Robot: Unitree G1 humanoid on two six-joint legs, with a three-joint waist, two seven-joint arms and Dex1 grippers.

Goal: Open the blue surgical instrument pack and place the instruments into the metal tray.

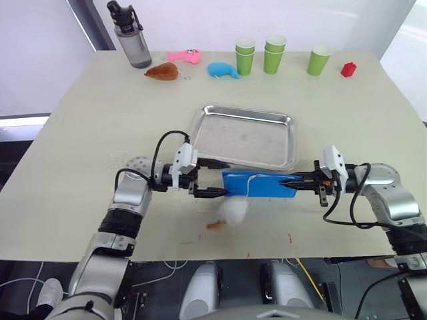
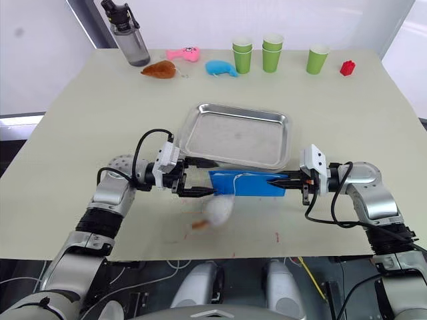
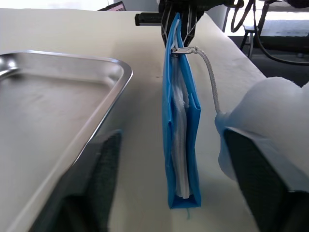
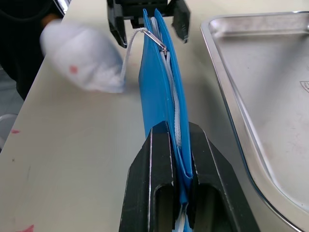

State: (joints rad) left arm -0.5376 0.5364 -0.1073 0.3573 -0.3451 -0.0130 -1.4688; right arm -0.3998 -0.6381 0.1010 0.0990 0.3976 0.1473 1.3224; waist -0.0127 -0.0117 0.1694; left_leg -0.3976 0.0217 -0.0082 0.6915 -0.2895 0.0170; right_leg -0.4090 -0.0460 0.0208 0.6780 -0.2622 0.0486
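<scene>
The blue surgical instrument pack [image 1: 263, 185] is held upright just above the table, just in front of the metal tray [image 1: 247, 140]. My right gripper [image 4: 177, 135] is shut on the pack's right end. My left gripper [image 1: 212, 179] is open at the pack's left end, one finger on each side and neither touching it. The pack [image 3: 169, 121] gapes slightly along the top, showing white lining. A cord from the zipper pull [image 3: 181, 50] leads to a white fluffy toy hanging and swinging from it. The instruments are hidden inside the pack. The tray [image 3: 48, 96] holds nothing.
Along the far edge stand a grey bottle [image 1: 131, 37], a brown toy [image 1: 162, 71], a pink toy [image 1: 185, 56], a blue whale toy [image 1: 222, 69], green cups [image 1: 273, 53] and a red block [image 1: 348, 69]. A small brown bit [image 1: 215, 225] shows at the end of the hanging white toy.
</scene>
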